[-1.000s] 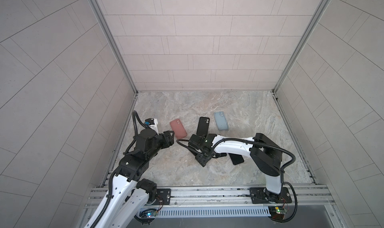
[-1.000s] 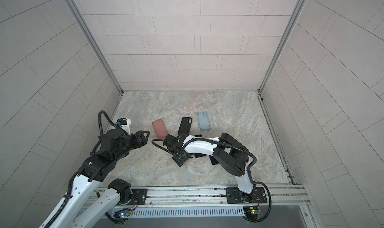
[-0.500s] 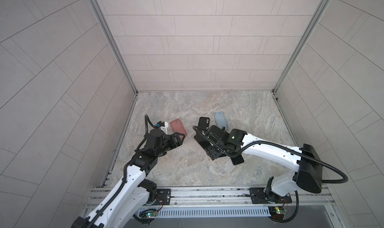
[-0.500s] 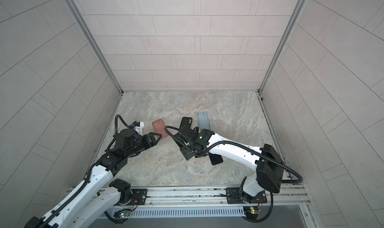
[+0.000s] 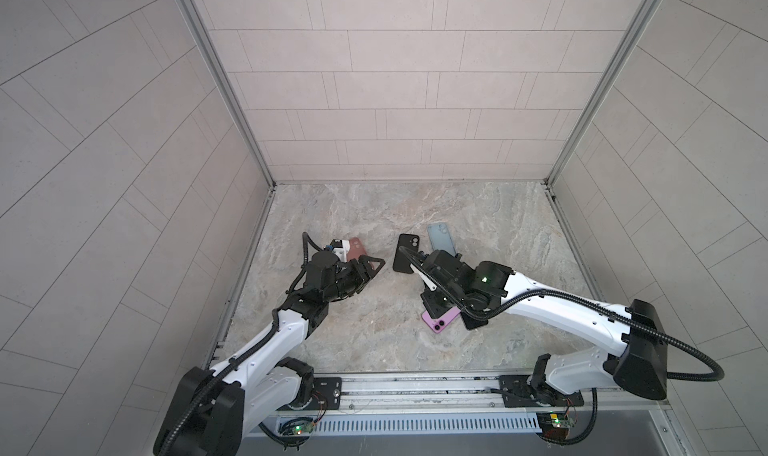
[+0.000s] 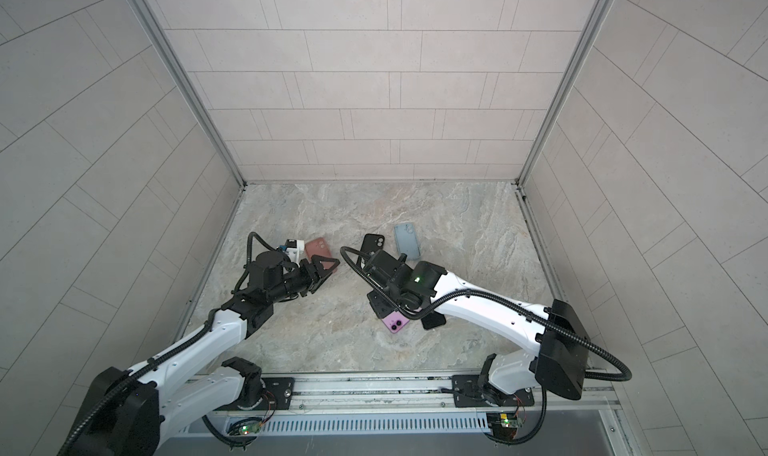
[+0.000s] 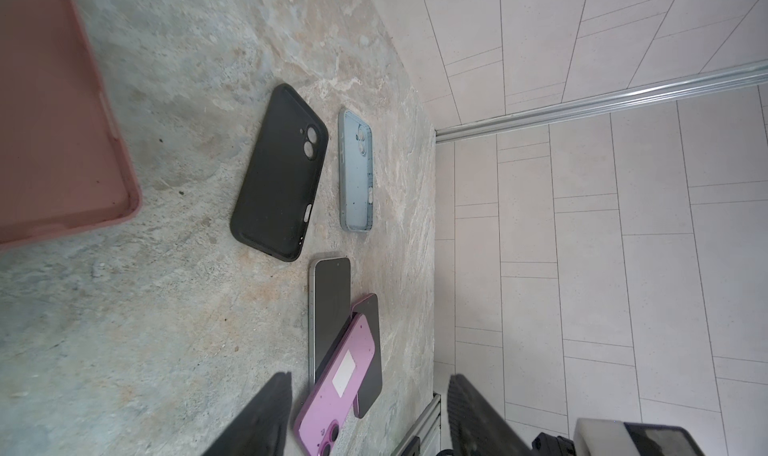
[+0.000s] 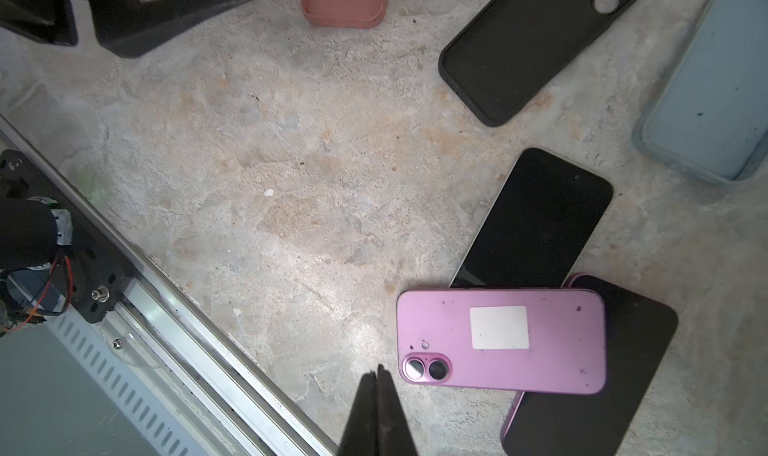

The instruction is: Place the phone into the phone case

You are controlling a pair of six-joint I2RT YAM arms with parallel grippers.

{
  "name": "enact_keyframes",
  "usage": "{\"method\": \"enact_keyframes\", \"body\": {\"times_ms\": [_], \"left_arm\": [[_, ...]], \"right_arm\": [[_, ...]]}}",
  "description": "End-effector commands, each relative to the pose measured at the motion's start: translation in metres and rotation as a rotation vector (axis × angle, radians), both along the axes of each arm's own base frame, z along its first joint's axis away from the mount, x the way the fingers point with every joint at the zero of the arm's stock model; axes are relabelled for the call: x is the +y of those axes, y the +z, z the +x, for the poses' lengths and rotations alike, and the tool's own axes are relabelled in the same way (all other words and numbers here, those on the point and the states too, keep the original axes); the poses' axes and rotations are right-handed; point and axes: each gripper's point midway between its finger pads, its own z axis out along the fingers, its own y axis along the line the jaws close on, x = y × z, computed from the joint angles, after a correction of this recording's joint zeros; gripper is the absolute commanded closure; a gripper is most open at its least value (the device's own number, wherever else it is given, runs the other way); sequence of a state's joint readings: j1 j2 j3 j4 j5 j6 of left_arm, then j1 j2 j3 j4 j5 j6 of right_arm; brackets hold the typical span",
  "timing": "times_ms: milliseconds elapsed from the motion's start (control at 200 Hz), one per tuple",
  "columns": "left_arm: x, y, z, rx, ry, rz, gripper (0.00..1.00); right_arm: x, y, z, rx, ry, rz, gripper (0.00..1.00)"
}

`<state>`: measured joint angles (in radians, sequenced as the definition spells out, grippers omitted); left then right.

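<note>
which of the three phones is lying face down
The purple phone: its back, with twin camera lenses and a white sticker, faces up, and it lies across the other two phones, which show dark screens.

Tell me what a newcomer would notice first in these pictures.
The purple phone stands out. It lies camera-side up across two screen-up phones toward the front of the marbled table, with the shut, empty right gripper at its camera end. Farther back lie three empty cases: the pink case, black case and blue case. The open left gripper is by the pink one.
</note>
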<state>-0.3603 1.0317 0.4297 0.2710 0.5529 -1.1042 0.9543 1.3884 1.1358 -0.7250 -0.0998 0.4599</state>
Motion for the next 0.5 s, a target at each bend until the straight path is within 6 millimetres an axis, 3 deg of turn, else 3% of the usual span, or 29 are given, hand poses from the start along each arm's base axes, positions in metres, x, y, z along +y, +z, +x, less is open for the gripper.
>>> {"method": "enact_keyframes", "body": {"times_ms": [0, 50, 220, 345, 495], "left_arm": [[-0.006, 0.016, 0.001, -0.037, -0.016, -0.049, 0.33], [-0.005, 0.017, 0.001, -0.039, -0.019, -0.042, 0.33], [-0.002, 0.011, -0.003, -0.030, -0.021, 0.001, 0.33], [-0.002, 0.007, -0.002, -0.023, -0.025, 0.014, 0.32], [-0.008, -0.001, -0.004, -0.004, -0.055, 0.039, 0.32]], "right_arm": [[-0.020, -0.021, 0.002, 0.008, -0.025, -0.120, 0.47], [-0.031, -0.031, 0.002, 0.016, -0.033, -0.179, 0.26], [-0.062, -0.041, 0.001, 0.017, -0.073, -0.255, 0.08], [-0.084, -0.049, 0.005, 0.083, -0.163, -0.236, 0.03], [-0.084, -0.055, 0.004, 0.131, -0.220, -0.147, 0.02]]}}
